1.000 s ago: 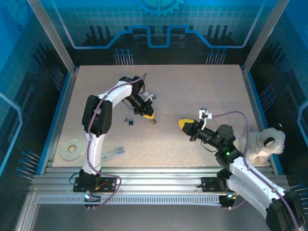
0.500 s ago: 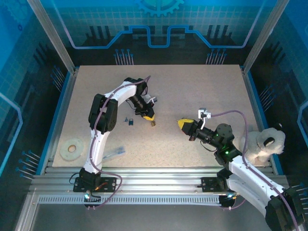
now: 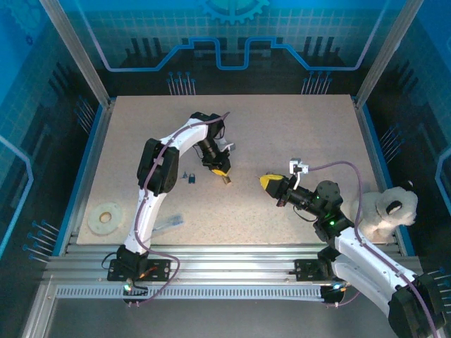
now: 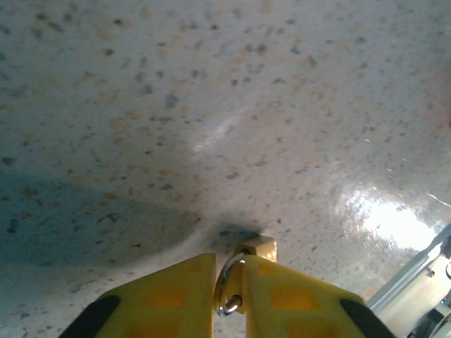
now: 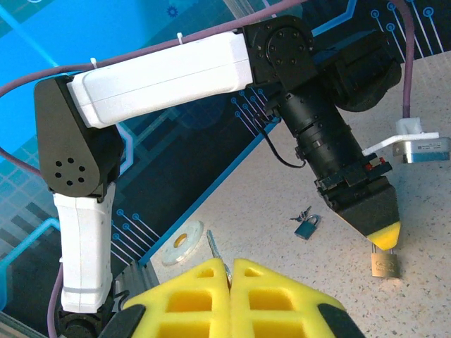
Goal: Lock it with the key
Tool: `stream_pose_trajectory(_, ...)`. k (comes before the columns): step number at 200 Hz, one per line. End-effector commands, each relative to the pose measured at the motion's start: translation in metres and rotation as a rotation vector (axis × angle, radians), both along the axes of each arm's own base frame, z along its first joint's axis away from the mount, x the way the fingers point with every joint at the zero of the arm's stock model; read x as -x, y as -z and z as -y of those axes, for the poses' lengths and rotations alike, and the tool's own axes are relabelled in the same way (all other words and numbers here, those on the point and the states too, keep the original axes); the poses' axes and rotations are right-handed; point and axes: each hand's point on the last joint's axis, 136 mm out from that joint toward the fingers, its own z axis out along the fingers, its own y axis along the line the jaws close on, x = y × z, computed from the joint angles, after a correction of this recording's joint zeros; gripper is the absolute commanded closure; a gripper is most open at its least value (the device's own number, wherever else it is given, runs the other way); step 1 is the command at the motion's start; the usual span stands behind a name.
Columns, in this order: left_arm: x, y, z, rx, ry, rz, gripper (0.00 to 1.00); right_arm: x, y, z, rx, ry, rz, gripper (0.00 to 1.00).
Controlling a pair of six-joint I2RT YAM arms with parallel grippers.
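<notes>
One tiny key (image 5: 306, 227), details indistinct

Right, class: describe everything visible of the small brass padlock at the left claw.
The small brass padlock has a squarish, gold-coloured metal body and a silver loop shackle. It stands upright, shackle up, near the middle of the speckled table. The shackle sits in the narrow gap at the tip of the left claw, whose yellow fingers seem to pinch it. Its base is at the tabletop; whether it rests there is unclear. Locked or not cannot be told.
</notes>
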Motion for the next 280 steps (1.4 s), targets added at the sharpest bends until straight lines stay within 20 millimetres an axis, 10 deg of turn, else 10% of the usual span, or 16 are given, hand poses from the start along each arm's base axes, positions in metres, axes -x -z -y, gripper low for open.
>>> stream_pose_trajectory(1,-0.001,0.001,-0.001,-0.047,0.019,0.011,0.78,0.002,-0.003,-0.001,-0.011,-0.01,0.023,1.0)
stream_pose_trajectory(78,-0.024,-0.03,0.007,-0.062,0.005,0.149,0.65,0.0,0.001,-0.002,0.01,-0.003,0.014,1.0)
stream_pose_trajectory(147,-0.041,-0.165,0.019,0.149,-0.171,0.531,0.38,-0.01,0.019,-0.002,0.098,0.061,-0.006,1.0)
stream_pose_trajectory(217,0.036,-0.298,-0.024,0.387,-0.454,0.991,0.01,-0.014,0.035,-0.013,0.187,0.068,-0.009,1.0)
stream_pose_trajectory(280,0.111,-0.288,-0.094,0.296,-0.609,1.1,0.01,-0.027,0.054,-0.024,0.296,0.12,-0.032,1.0)
